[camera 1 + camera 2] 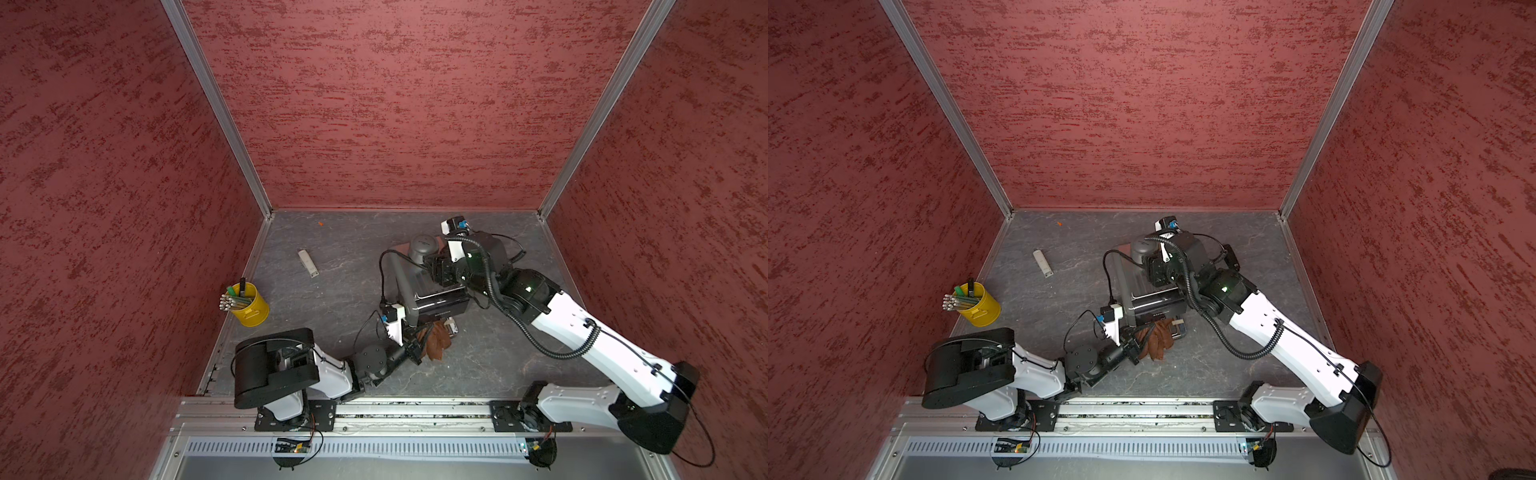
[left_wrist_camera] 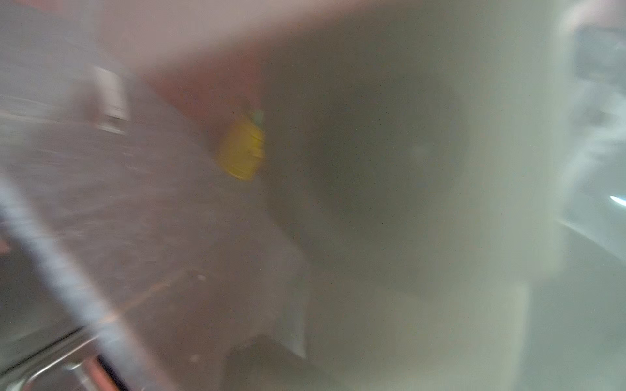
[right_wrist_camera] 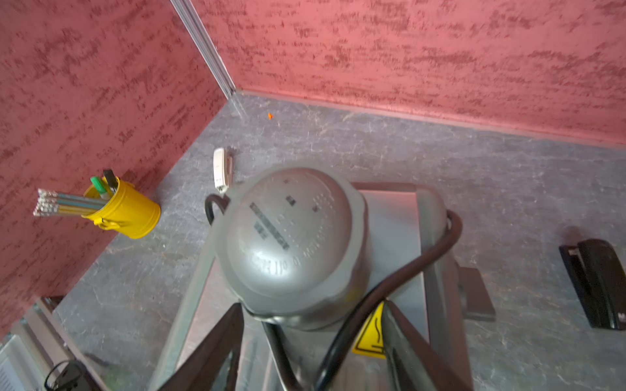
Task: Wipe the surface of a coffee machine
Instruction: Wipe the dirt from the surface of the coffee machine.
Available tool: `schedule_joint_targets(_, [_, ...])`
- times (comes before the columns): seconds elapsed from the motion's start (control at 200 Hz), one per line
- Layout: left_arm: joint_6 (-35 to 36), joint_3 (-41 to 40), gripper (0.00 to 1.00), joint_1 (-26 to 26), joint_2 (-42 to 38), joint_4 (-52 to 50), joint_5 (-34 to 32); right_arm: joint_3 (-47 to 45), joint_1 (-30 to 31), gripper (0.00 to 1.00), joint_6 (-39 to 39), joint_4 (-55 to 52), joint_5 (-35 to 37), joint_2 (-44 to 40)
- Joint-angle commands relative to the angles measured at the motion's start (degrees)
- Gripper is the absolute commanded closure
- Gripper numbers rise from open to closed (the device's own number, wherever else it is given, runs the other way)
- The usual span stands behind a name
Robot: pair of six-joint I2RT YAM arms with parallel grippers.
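One yellow cup (image 1: 251, 309), cord (image 3: 454, 230) (across coffee machine (image 3: 291, 237))

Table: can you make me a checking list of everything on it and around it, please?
Surface: grey marbled table, with an orange speck near the back.
Job's things: the coffee machine stands right of centre, with a brown cloth bunched at its front.
Clutter: yellow cup of sticks by the left wall; white stick lying flat; black device beside the machine.
Grippers: left gripper shut on the cloth; right gripper over the machine, jaws apart at the dome, grip unclear.
Cables: black cord runs between the right jaws.
Surroundings: red walls; metal rail in front.
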Motion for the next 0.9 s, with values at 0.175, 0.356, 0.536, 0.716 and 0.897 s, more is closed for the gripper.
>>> schedule_joint_targets(0.175, [-1.4,-3.1,1.0,0.4,-2.9,3.2,-6.0,0.7,-0.1,0.35,0.2,-2.5,1.0,-1.2])
schedule_joint_targets(0.356, [-2.3,-7.1,1.0,0.5,-7.3,2.1,-8.6,1.9,-0.1,0.34,0.6,-5.2,4.5,-3.0])
schedule_joint_targets(0.536, [-5.2,-8.8,1.0,1.2,-20.7,-15.6,-10.4,2.1,-0.2,0.34,1.2,-5.9,5.5,-4.5])
schedule_joint_targets(0.716, [-2.3,-7.9,1.0,1.6,-39.3,-37.8,-6.2,0.4,-0.2,0.34,1.1,-4.6,-0.8,-8.2])
schedule_joint_targets(0.897, [-2.0,-8.3,1.0,3.2,-59.1,-58.5,2.5,-6.2,-0.1,0.35,-1.6,2.5,-16.5,-15.4])
